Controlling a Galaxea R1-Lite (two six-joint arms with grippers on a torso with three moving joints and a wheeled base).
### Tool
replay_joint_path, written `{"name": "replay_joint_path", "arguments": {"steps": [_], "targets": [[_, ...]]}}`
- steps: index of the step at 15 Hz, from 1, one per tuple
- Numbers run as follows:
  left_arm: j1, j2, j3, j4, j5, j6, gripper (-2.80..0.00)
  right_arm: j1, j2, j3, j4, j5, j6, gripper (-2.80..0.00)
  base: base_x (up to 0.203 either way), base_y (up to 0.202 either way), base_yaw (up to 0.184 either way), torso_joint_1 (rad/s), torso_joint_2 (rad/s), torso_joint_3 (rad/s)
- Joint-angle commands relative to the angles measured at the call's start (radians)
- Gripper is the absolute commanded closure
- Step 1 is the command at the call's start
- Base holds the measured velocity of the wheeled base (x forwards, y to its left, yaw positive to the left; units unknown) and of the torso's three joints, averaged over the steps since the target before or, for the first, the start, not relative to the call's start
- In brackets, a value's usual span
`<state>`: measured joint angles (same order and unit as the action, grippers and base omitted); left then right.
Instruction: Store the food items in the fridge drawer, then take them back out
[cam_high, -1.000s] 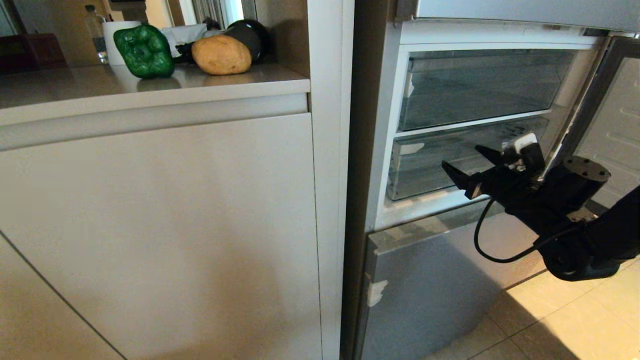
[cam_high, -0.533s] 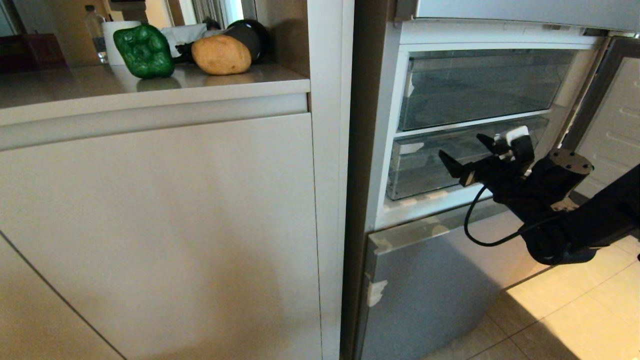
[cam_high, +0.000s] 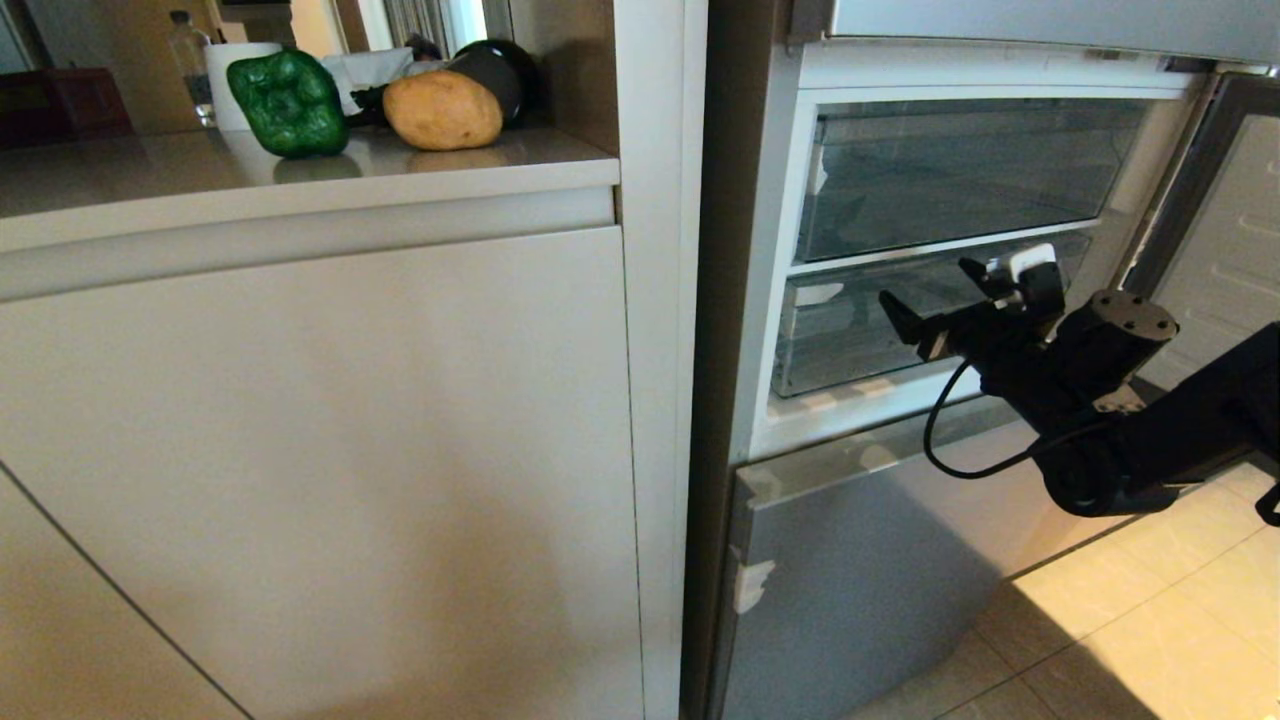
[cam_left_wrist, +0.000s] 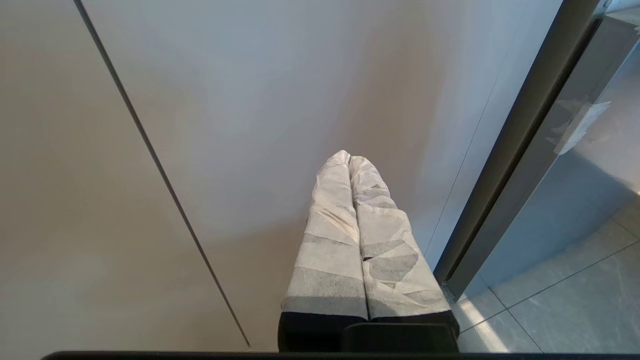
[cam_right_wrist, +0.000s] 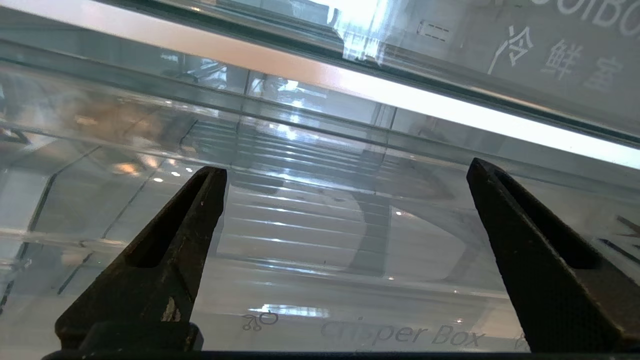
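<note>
We have the right tool (cam_high: 935, 295) spread wide and empty, level with the fridge drawer (cam_high: 850, 345), whose long front lip runs crosswise straight ahead of it — "Crisper Box" is printed there, though whether the tips touch we can't quite tell. The bell pepper (cam_high: 289, 103) and potato (cam_high: 443, 110) sit on the desk (cam_high: 300, 170), well left of the drawer — the left tool (cam_left_wrist: 350, 165) hangs pressed shut by the cabinet.

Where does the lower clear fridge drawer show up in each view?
Head view: fridge drawer right of centre, under the flat-fronted drawer, open right end effector in front of it.
Left wrist view: not in it.
Right wrist view: fills the picture.
Shared landmark: the right end effector's black fingers.
</note>
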<state>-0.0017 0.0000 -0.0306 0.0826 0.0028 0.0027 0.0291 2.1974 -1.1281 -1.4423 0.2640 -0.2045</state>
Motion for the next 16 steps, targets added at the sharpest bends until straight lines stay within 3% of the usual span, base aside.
{"name": "replay_joint_path", "arguments": {"steps": [1, 6, 16], "targets": [[0.0, 0.0, 0.0, 0.0, 0.0, 0.0, 0.0, 0.0, -0.016, 0.004, -0.01, 0.003, -0.001, -2.8, 0.0, 0.0, 0.0, 0.0, 0.0, 0.0], [0.0, 0.0, 0.0, 0.0, 0.0, 0.0, 0.0, 0.002, -0.061, 0.034, -0.012, 0.0, -0.001, -2.8, 0.0, 0.0, 0.0, 0.0, 0.0, 0.0], [0.0, 0.0, 0.0, 0.0, 0.0, 0.0, 0.0, 0.001, -0.148, 0.231, -0.063, -0.002, -0.004, -2.8, 0.0, 0.0, 0.0, 0.0, 0.0, 0.0]]}}
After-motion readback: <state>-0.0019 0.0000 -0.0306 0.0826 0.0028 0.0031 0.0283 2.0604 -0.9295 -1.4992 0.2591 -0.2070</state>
